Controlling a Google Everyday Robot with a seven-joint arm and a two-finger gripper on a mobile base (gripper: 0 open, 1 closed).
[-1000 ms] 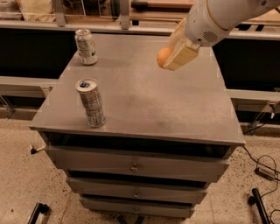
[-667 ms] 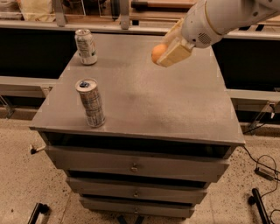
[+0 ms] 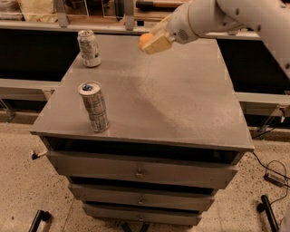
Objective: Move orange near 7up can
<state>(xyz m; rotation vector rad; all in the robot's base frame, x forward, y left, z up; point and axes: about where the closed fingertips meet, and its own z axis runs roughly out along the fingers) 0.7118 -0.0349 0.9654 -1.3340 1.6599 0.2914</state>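
Gripper (image 3: 153, 43) sits at the top middle of the frame, hanging over the far part of the grey cabinet (image 3: 181, 99) top. It's clamped on the orange (image 3: 144, 40), tan jaws closed around it, with the fruit poking out on the left side. From what I can see the orange is up in the air, not resting on the surface. The white arm (image 3: 235, 13) comes in from the upper right corner.

The 7up can (image 3: 89, 48) is in the upper left of the frame, standing upright near the far left corner of the cabinet top. The orange is off to its right at about the same height in the frame, and the two are apart, with a stretch of bare grey top between them.

Lower down on the left, close to the front edge, there's a slim can (image 3: 94, 106) with a blue-marked top. It's upright too and well apart from both the gripper and the 7up can.

Below the top you can see a stack of drawers (image 3: 140, 170) with little knobs. Under that is a speckled floor (image 3: 22, 181), with a black cable (image 3: 272, 174) trailing at the lower right.
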